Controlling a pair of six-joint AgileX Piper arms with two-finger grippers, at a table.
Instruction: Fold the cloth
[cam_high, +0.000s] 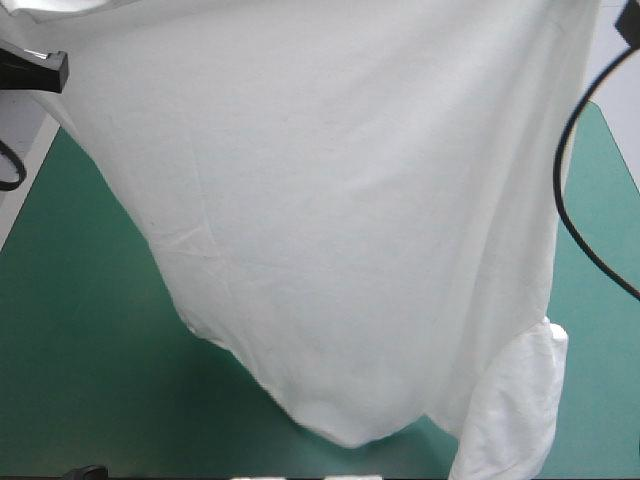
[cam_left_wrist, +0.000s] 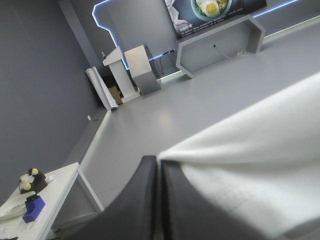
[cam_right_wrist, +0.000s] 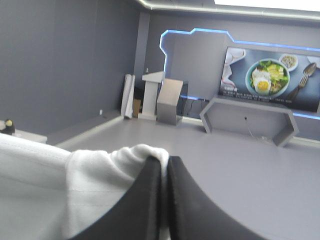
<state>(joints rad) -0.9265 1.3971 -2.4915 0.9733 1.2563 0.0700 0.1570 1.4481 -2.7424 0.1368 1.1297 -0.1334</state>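
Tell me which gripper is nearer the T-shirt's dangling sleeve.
Right. The right gripper pinches the T-shirt on the side where the sleeve hangs; the left gripper pinches the opposite side, across the shirt's width.

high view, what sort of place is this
Probably a robot workbench: a teal-green table cover, and the T-shirt held up over it by the left end effector and right end effector.

Hanging T-shirt blocks middle; teal-green cover open both sides.
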